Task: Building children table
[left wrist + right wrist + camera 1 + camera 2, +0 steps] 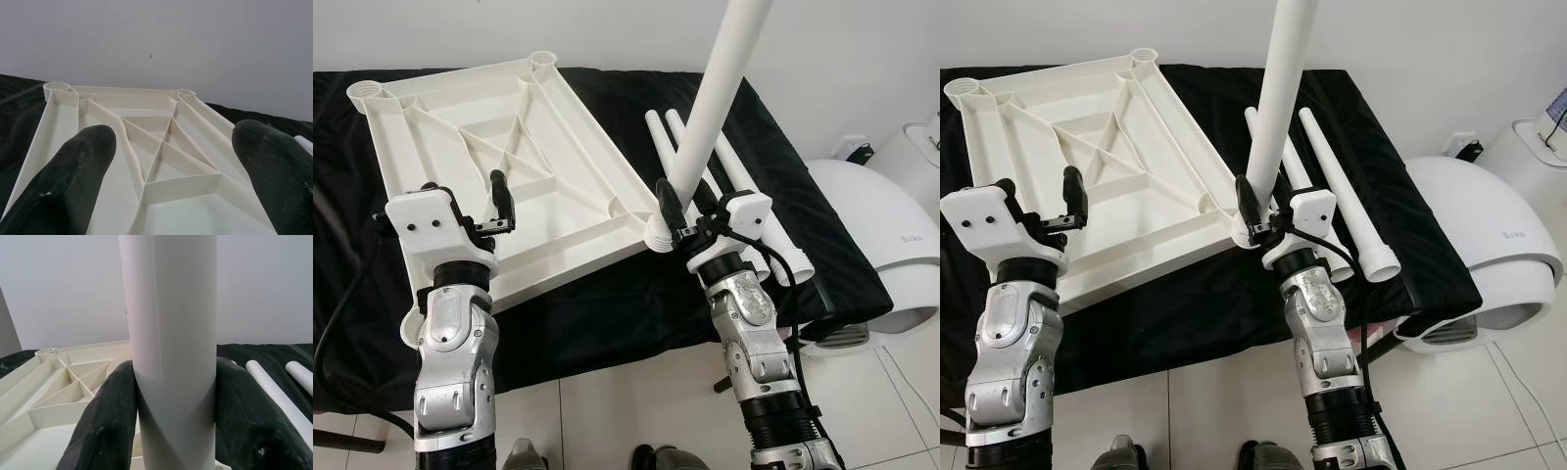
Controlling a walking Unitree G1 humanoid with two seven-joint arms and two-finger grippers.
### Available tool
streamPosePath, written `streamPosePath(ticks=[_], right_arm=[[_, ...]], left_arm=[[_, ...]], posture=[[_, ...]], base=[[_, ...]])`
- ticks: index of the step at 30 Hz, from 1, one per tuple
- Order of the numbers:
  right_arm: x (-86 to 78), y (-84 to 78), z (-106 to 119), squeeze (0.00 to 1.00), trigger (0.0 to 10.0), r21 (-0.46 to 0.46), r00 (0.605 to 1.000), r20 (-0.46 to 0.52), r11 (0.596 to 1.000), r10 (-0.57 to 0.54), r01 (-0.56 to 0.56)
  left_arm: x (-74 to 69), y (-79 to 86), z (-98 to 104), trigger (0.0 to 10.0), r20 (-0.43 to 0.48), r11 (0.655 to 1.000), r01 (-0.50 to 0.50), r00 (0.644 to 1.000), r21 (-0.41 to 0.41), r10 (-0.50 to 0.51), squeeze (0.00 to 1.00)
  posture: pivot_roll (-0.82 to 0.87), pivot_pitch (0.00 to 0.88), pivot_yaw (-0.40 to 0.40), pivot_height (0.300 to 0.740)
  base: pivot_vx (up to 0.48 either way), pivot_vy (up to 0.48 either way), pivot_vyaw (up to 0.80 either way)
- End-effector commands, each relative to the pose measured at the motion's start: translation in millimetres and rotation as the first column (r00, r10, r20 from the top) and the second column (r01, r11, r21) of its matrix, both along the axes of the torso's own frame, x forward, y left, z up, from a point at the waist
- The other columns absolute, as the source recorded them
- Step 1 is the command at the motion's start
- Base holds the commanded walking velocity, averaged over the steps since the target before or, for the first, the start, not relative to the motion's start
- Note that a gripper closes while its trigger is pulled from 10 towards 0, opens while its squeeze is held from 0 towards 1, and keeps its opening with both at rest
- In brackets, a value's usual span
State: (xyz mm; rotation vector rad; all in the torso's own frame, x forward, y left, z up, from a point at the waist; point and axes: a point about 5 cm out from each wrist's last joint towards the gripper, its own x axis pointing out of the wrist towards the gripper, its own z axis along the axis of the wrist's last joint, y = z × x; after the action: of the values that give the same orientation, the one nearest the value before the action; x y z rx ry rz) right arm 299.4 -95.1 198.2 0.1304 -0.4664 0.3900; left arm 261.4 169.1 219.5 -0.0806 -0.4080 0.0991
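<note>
The tabletop (499, 166) lies underside up on the left part of the cloth (607, 313). At its near right corner a leg (710, 108) stands upright, held between the right gripper (683, 211) fingers. Three more legs (1347, 201) lie on the cloth just right of it. The left gripper (499, 201) hangs over the tabletop's near edge. A rounded appliance (1484, 255) sits far right.

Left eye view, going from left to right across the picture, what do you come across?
Left gripper → upside-down tabletop → upright leg held in the right gripper → spare legs lying on the black cloth → white domed appliance.
</note>
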Motion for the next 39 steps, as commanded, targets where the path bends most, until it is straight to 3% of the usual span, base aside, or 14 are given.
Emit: streamPosePath(ticks=[1, 17, 39], right_arm=[[-0.9, 0.0, -14, 0.0, 10.0, -0.005, 0.998, -0.067, 1.0, 0.008, -0.008], [-0.2, -8.0, -6, 0.0, 10.0, 0.014, 1.0, -0.025, 1.0, -0.015, 0.015], [-16.7, -3.7, -2, 0.0, 10.0, 0.024, 0.999, 0.017, 0.999, 0.043, -0.044]], left_arm=[[-1.7, -0.4, 0, 10.0, 0.006, 1.0, -0.029, 1.0, -0.002, 0.029, 0.0], [-4.4, -8.0, 0, 10.0, 0.015, 0.999, 0.031, 0.999, 0.024, -0.031, 0.0], [-5.1, -9.0, -2, 10.0, 0.006, 0.999, 0.037, 0.999, 0.04, -0.037, 0.0]], posture=[[0.13, 0.138, -0.075, 0.74], [0.13, 0.126, -0.073, 0.74], [0.12, 0.132, -0.068, 0.74]], base=[[0.0, 0.0, 0.0], [0.0, 0.0, 0.0], [0.0, 0.0, 0.0]])
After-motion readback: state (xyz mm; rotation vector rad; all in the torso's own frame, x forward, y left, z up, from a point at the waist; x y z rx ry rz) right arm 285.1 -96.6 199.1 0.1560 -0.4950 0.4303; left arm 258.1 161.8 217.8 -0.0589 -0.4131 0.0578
